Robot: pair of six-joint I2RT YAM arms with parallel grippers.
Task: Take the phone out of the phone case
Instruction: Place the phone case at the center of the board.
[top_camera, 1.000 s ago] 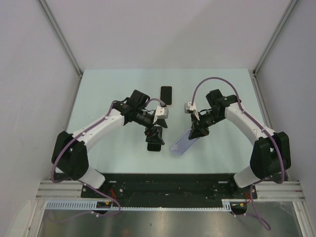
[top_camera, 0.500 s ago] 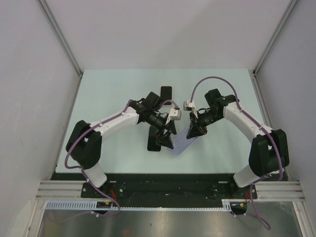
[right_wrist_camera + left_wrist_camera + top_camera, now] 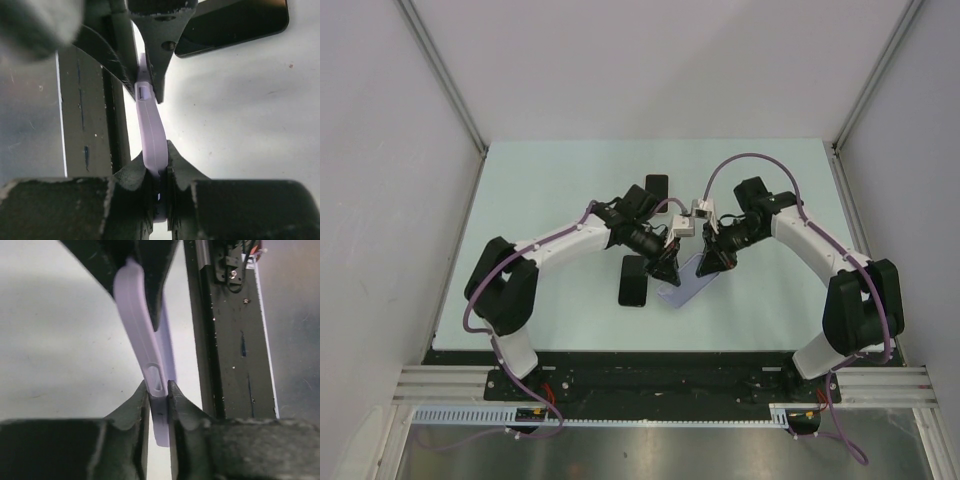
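My left arm [image 3: 555,245] and right arm [image 3: 815,240] were built alike: glossy white link shells between black joint housings, each with a bulky black shoulder block [image 3: 505,290]. A thin purple cable [image 3: 750,156] trailed along each arm, and a small grey-white camera box [image 3: 680,226] sat at each wrist. My left end effector [image 3: 158,389] had matte black fingers [image 3: 131,407] with a faintly grainy finish, broad at the root and tapering to pointed tips. One of them carried a single round screw [image 3: 171,45]. My right end effector [image 3: 156,165] was the same black.
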